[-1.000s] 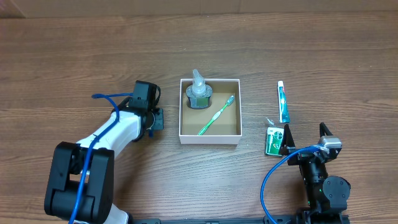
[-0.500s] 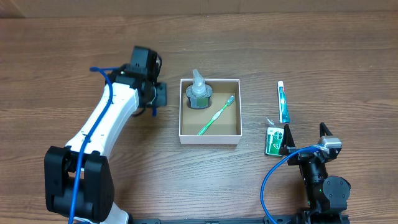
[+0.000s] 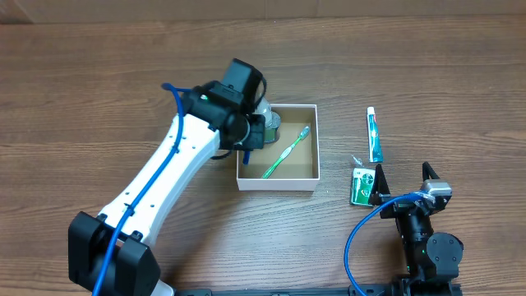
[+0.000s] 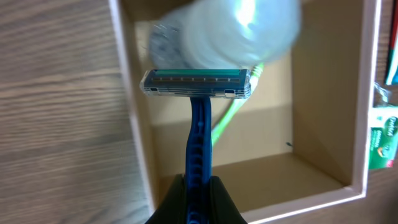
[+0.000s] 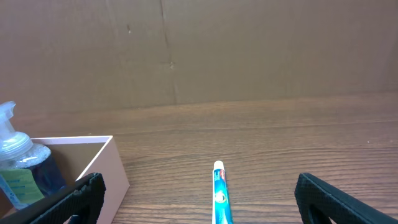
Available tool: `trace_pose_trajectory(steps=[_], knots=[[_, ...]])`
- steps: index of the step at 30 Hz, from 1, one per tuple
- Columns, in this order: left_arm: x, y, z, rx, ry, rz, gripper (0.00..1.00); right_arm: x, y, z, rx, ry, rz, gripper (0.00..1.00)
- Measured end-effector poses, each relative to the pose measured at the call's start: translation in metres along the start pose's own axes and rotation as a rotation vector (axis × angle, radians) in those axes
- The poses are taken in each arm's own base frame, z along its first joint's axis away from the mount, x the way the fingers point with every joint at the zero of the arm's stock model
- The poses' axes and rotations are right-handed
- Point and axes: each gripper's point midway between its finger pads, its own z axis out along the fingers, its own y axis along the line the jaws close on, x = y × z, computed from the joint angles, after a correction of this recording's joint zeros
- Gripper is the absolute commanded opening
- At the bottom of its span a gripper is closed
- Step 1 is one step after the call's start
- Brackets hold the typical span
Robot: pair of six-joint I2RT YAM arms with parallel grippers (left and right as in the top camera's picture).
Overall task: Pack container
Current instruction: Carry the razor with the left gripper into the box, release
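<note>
Container (image 3: 277, 182) — square, mouth upward, flat on table (image 3: 82, 66)

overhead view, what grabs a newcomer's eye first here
The left gripper, shut on a blue razor, hangs over the left edge of the box. Inside are a green toothbrush and a bottle. The toothpaste lies outside, near the open right gripper.
</note>
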Motion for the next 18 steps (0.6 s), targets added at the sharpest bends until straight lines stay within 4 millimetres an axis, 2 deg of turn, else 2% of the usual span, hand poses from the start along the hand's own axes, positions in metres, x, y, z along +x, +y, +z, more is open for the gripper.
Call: trace_pose_trajectory(steps=[5,6,7,8,9,10,15,18], knots=[[0.0064,-0.0132,0.0011,0.007,0.005,-0.012,0.09,-0.0002,0.0001,0.0,0.0,-0.001,0.0,1.0],[0.0063,-0.0133,0.0011,0.006,0.005,-0.015,0.16,-0.0002,0.0,0.0,0.0,-0.001,-0.001,1.0],[0.006,-0.0127,0.0011,0.004,0.004,-0.022,0.26,-0.0001,0.0001,0.0,0.0,0.0,0.0,1.0],[0.006,-0.0126,0.0011,0.003,0.003,-0.021,0.52,0.0,0.0,0.0,0.0,0.0,0.0,1.0],[0.0057,-0.0122,0.0011,0.001,0.002,-0.03,0.66,-0.0001,0.0001,0.0,0.0,0.0,0.0,1.0],[0.0055,-0.0119,0.0011,-0.001,0.001,-0.029,0.7,-0.0002,0.0,0.0,0.0,-0.001,0.0,1.0],[0.003,-0.0127,0.001,0.002,-0.01,-0.037,0.72,-0.0001,0.0,0.0,0.0,0.0,0.0,1.0],[-0.0013,-0.0101,0.0009,-0.013,-0.03,-0.04,0.86,-0.0001,0.0,0.0,0.0,0.0,0.0,1.0]])
